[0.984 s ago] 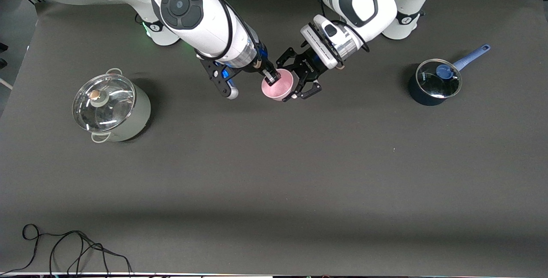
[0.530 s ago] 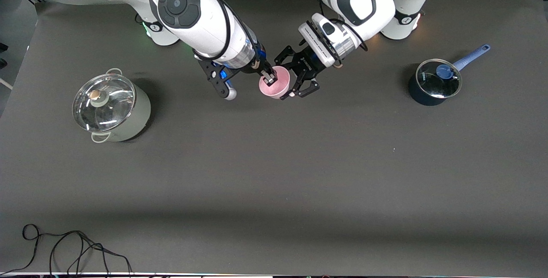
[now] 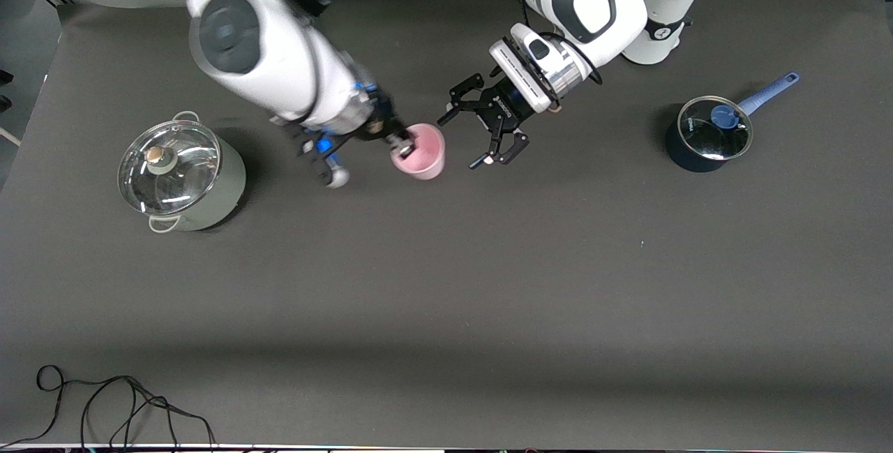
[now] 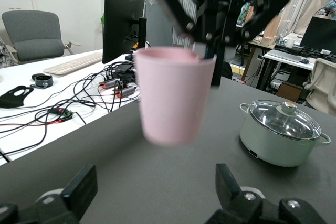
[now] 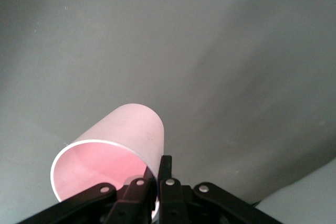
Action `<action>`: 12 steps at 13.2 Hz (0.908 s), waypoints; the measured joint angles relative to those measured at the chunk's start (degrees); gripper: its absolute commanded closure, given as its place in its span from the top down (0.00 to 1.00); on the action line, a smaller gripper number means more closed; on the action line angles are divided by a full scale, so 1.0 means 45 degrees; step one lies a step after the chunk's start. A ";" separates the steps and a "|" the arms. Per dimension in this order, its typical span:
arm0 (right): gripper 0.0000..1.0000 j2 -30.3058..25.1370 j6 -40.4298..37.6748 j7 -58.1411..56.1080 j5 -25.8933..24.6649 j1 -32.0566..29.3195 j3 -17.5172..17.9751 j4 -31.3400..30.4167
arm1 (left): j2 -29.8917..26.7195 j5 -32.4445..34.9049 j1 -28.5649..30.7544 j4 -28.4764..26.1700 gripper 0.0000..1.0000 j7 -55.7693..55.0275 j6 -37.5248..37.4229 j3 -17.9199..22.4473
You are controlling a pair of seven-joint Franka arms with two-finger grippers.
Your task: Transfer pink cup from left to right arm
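- The right gripper [image 3: 399, 144] hangs over the table [image 3: 446, 264], its fingers pinched together on the rim of the pink cup [image 3: 418, 151]: one finger inside the mouth, one outside the wall.
- In the right wrist view the same clamp shows plainly; the fingertips [image 5: 160, 174] squeeze the cup's [image 5: 113, 153] wall right at the lip.
- The cup is off the table, held in the air over the strip between the two arms' bases, its open mouth uppermost.
- The left gripper [image 3: 488, 133] hovers just beside the cup, at about 3 o'clock from it in the front view, its fingers spread wide and touching nothing.
- In the left wrist view the cup [image 4: 173, 95] hangs clear of the left fingers [image 4: 231, 187], with the right gripper [image 4: 207, 40] gripping its rim from above.
- A pale green lidded pot [image 3: 180, 175] stands on the table at about 9 o'clock from the cup, toward the right arm's end.
- A dark blue saucepan [image 3: 708, 133] with a glass lid and a blue handle sits at about 3 o'clock, toward the left arm's end.
- A black cable [image 3: 104, 404] lies coiled at the table's edge nearest the front camera.
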 measured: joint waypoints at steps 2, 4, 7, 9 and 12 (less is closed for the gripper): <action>0.00 -0.0221 -0.1050 -0.1938 -0.0395 -0.0801 -0.0114 0.0020 | 0.0142 -0.0028 0.0004 -0.0006 1.00 -0.0503 0.0384 0.0029; 0.00 -0.0460 -0.2481 -0.4431 -0.1180 -0.1651 -0.0346 0.0023 | 0.0606 -0.0029 0.0044 -0.0020 1.00 -0.1116 0.1051 0.0204; 0.00 -0.0839 -0.3791 -0.8948 -0.2243 -0.2996 -0.1068 -0.0160 | 0.1702 -0.0024 0.0140 -0.0027 1.00 -0.1225 0.1584 0.1005; 0.00 -0.1133 -0.3944 -1.1892 -0.3088 -0.3339 -0.1949 -0.0636 | 0.2376 -0.0019 0.0184 -0.0026 1.00 -0.1224 0.1599 0.1685; 0.00 -0.1278 -0.3659 -1.4990 -0.3521 -0.3332 -0.3164 -0.1360 | 0.3215 -0.0004 0.0588 -0.0014 1.00 -0.1222 0.1605 0.2596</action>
